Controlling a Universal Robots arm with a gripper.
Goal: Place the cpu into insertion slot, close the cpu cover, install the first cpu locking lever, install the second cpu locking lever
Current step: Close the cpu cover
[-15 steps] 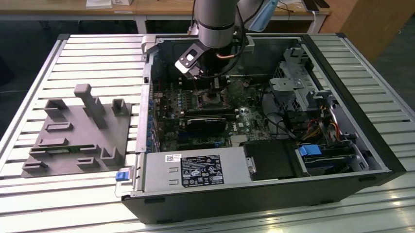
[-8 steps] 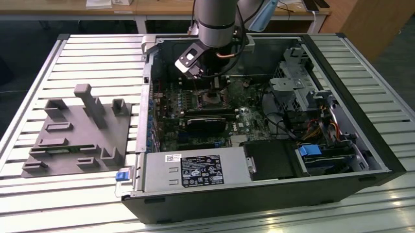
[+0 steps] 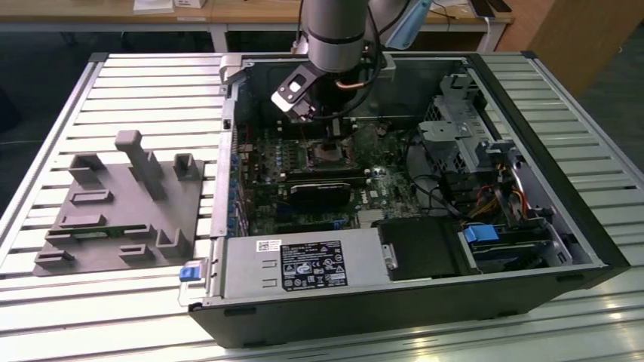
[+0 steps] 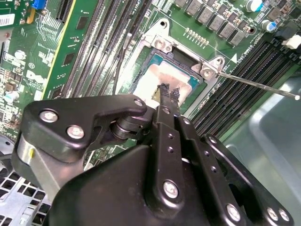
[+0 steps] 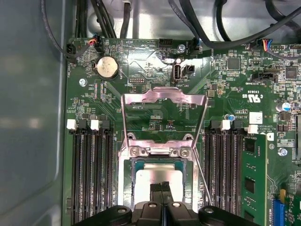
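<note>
The cpu [image 5: 155,181] [image 4: 151,77], a flat square with a dull silver top, lies flat in the insertion slot [image 5: 125,183] [image 4: 162,44] on the green board. My gripper [image 5: 162,189] [image 4: 168,92] is shut, and its black tips are together on or just above the middle of the cpu. The cpu cover [image 5: 164,94] stands swung open behind the slot, with the board showing through its window. One thin locking lever [image 4: 254,84] [image 5: 202,179] sticks out raised beside the slot. In the exterior view the gripper [image 3: 324,132] hangs inside the open case over the slot [image 3: 330,154].
Black memory slots [image 5: 91,174] flank the socket, and a green module [image 5: 254,179] stands in one. A long black block [image 3: 322,192] lies in front of the socket, the power supply [image 3: 302,264] at the front, a drive cage [image 3: 473,136] on the exterior view's right, a grey fixture [image 3: 121,204] on its left.
</note>
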